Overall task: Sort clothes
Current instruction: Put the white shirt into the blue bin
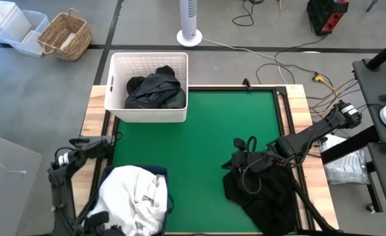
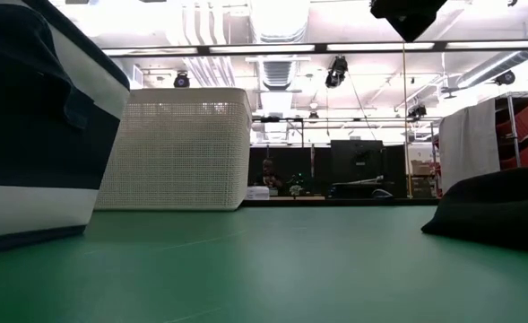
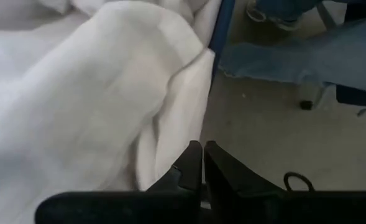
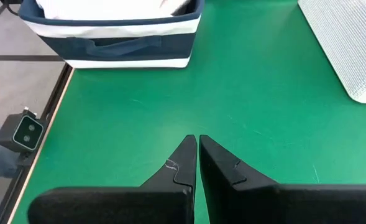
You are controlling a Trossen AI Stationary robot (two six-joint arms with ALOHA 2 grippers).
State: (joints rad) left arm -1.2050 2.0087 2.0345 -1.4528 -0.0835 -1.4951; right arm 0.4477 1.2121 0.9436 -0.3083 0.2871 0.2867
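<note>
White clothes (image 1: 135,196) fill the navy bin (image 1: 161,172) at the near left, crumpled, under the left gripper (image 3: 202,155), fingers together, empty. A black heap (image 1: 261,190) lies near right beneath the right gripper (image 4: 197,149), also closed, empty. Farther, dark garments (image 1: 154,88) sit in the white basket (image 1: 150,60).

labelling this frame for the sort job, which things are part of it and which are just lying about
Part of the job:
white clothes in the navy bin
dark clothes in the white basket
black pile on the mat, right
left gripper, jaws shut, by the white clothes
right gripper, jaws shut, over the mat

Lying about:
wicker basket
fan
floor cables
</note>
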